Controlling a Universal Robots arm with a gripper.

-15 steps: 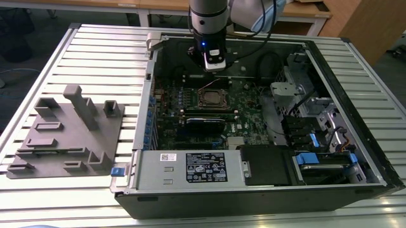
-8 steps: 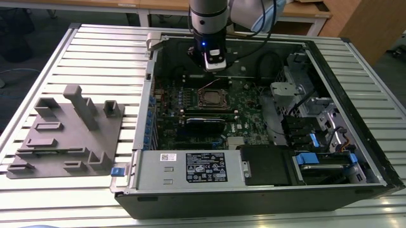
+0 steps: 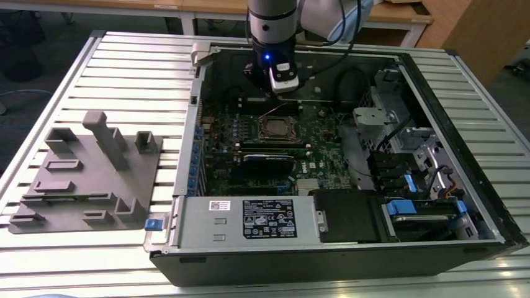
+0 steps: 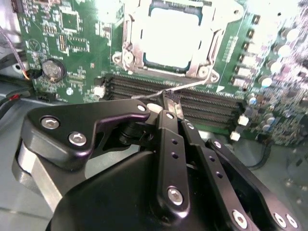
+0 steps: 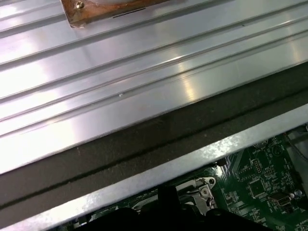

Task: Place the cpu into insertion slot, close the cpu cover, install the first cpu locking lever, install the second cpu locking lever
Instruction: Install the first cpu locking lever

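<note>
Hovering near the cpu cover (image 4: 173,36), the gripper (image 4: 172,103) apparently pinches a thin lever (image 4: 185,86).

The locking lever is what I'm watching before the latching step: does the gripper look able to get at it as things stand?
Probably yes. In the second wrist view the gripper already sits at the thin locking lever beside the cpu cover, with nothing between them.

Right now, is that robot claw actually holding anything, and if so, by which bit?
Yes: the gripper pinches a thin silvery locking lever near its free end, beside the cpu cover, which lies closed over the cpu.
</note>
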